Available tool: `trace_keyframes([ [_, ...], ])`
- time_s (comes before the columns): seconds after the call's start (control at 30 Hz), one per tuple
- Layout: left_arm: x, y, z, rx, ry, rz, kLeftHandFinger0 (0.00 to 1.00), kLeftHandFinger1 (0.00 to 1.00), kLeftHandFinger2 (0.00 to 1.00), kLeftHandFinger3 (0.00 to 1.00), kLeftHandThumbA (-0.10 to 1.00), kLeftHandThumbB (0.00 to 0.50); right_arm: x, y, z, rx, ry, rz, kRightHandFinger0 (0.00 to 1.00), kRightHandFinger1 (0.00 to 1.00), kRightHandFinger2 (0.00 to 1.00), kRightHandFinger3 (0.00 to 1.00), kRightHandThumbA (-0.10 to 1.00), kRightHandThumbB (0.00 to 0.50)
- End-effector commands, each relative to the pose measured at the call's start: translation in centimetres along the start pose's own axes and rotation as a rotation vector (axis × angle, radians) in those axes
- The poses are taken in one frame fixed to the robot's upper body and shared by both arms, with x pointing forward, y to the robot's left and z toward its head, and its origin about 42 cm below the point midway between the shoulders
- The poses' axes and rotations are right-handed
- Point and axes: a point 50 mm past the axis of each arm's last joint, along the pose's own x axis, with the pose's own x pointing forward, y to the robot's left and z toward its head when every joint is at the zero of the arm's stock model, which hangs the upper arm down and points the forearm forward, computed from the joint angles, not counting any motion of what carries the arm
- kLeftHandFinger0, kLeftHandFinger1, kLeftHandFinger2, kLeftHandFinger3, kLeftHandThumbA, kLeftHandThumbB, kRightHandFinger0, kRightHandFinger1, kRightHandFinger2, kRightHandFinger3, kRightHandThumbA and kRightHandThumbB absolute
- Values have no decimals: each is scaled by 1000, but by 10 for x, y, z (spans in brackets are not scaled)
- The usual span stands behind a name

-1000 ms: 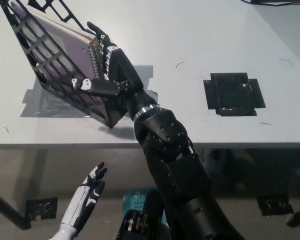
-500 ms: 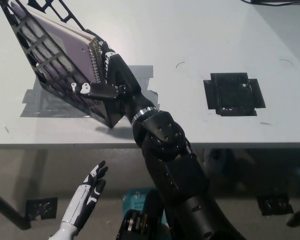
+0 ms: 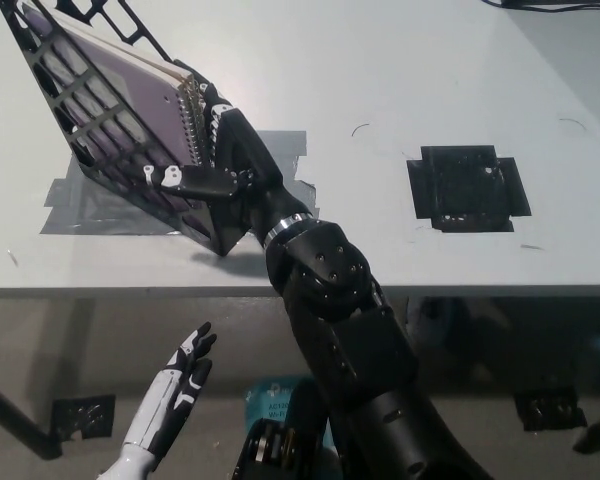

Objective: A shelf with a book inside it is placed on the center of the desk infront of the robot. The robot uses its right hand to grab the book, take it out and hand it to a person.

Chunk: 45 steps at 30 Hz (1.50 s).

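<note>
Since the earlier frame, the right hand has pressed closer and closed on the book — it sits inside the shelf. Left hand rests open below the shelf. Pulling askew could catch the spiral and drag the shelf.
</note>
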Motion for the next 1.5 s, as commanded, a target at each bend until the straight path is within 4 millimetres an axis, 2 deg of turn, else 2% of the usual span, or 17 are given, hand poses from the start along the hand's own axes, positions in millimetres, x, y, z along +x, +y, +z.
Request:
trace_keyframes([
  [0.0, 6, 5, 13, 8, -58, -2, 1000, 1000, 1000, 1000, 1000, 313, 18, 21, 36, 3, -110, 33, 626, 630, 735, 960, 1000, 216],
  [0.03, 6, 5, 13, 7, -57, -1, 1000, 1000, 1000, 1000, 1000, 313, 18, 21, 36, 6, -106, 24, 626, 630, 735, 960, 1000, 216],
  [0.07, 7, 6, 13, 8, -58, -2, 1000, 1000, 1000, 1000, 1000, 314, 20, 21, 37, -30, -99, -27, 140, 156, 248, 472, 703, 61],
  [0.1, 8, 6, 14, 9, -60, -3, 1000, 1000, 1000, 1000, 1000, 315, 20, 22, 39, -84, -98, -82, 28, 90, 241, 320, 305, 130],
  [0.13, 8, 6, 14, 11, -62, -4, 1000, 1000, 1000, 1000, 1000, 315, 20, 23, 39, -114, -91, -102, 6, 81, 292, 288, -19, 165],
  [0.17, 8, 7, 14, 10, -64, -5, 1000, 1000, 1000, 1000, 1000, 316, 20, 25, 41, -157, -77, -104, 0, 200, 559, 458, -97, 157],
  [0.2, 8, 7, 14, 9, -64, -5, 1000, 1000, 1000, 1000, 1000, 321, 19, 25, 41, -171, -71, -102, 0, 253, 661, 603, -99, 154],
  [0.27, 8, 6, 14, 9, -59, -5, 1000, 1000, 1000, 1000, 1000, 331, 19, 26, 41, -192, -57, -87, 0, 347, 797, 837, -100, 134],
  [0.3, 9, 7, 15, 10, -60, -5, 1000, 1000, 1000, 1000, 1000, 330, 19, 26, 42, -188, -47, -76, 0, 379, 824, 865, -100, 129],
  [0.37, 11, 8, 16, 14, -62, -6, 1000, 1000, 1000, 1000, 1000, 324, 20, 26, 43, -178, -50, -68, 22, 420, 842, 864, -100, 115],
  [0.67, 16, 9, 20, 19, -70, -9, 1000, 1000, 1000, 1000, 1000, 325, 22, 23, 45, -164, -73, -60, 15, 458, 844, 860, -100, 106],
  [1.0, 21, 10, 24, 16, -71, -12, 1000, 1000, 1000, 1000, 1000, 326, 22, 18, 46, -151, -94, -61, 0, 456, 831, 827, -100, 139],
  [1.1, 24, 10, 25, 16, -73, -16, 1000, 1000, 1000, 1000, 1000, 338, 21, 17, 49, -154, -97, -67, 0, 429, 837, 847, -100, 116],
  [1.23, 24, 10, 26, 29, -82, -17, 1000, 1000, 1000, 1000, 1000, 326, 22, 18, 53, -159, -131, -74, 0, 432, 806, 826, -100, 120],
  [1.27, 25, 10, 26, 37, -92, -19, 1000, 1000, 1000, 1000, 1000, 291, 23, 19, 58, -164, -151, -84, 0, 438, 797, 819, -100, 113],
  [1.4, 28, 10, 25, 30, -101, -21, 1000, 1000, 1000, 1000, 1000, 304, 27, 22, 75, -146, -189, -95, 0, 444, 784, 794, -100, 94],
  [1.47, 31, 11, 26, 33, -124, -22, 1000, 1000, 1000, 1000, 1000, 283, 29, 23, 87, -154, -227, -91, 0, 375, 747, 794, -100, 103],
])
